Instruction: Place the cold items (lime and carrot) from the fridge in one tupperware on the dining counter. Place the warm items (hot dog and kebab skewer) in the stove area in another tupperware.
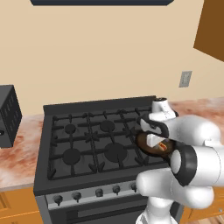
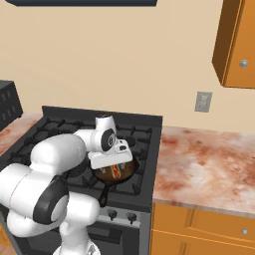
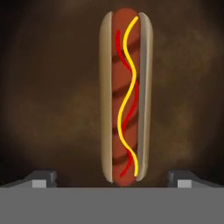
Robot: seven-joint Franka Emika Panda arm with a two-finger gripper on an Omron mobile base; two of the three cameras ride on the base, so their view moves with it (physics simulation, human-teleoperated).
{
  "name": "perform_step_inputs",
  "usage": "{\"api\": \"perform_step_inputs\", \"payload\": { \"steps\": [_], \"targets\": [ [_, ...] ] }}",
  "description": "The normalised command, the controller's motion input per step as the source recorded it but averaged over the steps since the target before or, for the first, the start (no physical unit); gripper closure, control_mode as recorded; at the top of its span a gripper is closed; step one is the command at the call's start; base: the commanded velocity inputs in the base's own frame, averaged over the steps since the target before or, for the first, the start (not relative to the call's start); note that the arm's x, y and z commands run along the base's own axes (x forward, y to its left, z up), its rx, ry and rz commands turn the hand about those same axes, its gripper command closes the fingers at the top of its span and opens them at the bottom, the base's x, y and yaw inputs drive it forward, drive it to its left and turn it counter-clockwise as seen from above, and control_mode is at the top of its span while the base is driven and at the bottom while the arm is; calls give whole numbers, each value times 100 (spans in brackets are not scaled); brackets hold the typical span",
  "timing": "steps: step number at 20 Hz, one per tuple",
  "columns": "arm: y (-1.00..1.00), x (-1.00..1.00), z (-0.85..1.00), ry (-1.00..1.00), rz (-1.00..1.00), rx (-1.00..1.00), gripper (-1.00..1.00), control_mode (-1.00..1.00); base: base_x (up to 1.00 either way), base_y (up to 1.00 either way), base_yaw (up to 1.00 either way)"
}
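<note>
While the end effector (image 3: 112,180) hangs wide open and empty over the hot dog (image 3: 125,96), the bun lies flat in a dark pan (image 2: 115,174) on the black stove (image 1: 87,140), flanked by mottled reddish counter (image 2: 209,164) beneath a beige wall (image 1: 109,52) and orange cabinet (image 2: 236,40).

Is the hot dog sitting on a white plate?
No, the hot dog lies in a dark brown pan on the stove.

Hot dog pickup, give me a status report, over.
Hand open, poised above the hot dog. Hot dog lies in the dark pan on the stove, not gripped. Nothing between fingertips and bun.
</note>
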Motion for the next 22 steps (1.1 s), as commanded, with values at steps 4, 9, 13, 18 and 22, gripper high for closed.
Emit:
{"api": "perform_step_inputs", "payload": {
  "steps": [4,9,13,18,22],
  "targets": [
    [-1,28,-23,0,0,0,-100,-100,0,0,0],
    [0,18,-27,0,0,0,-100,-100,0,0,0],
    [0,12,-32,0,0,0,100,-100,0,0,0],
    [-2,5,-20,0,1,0,100,-100,0,0,0],
    [-3,-19,14,-7,0,0,100,-100,0,0,0]
  ]
}}
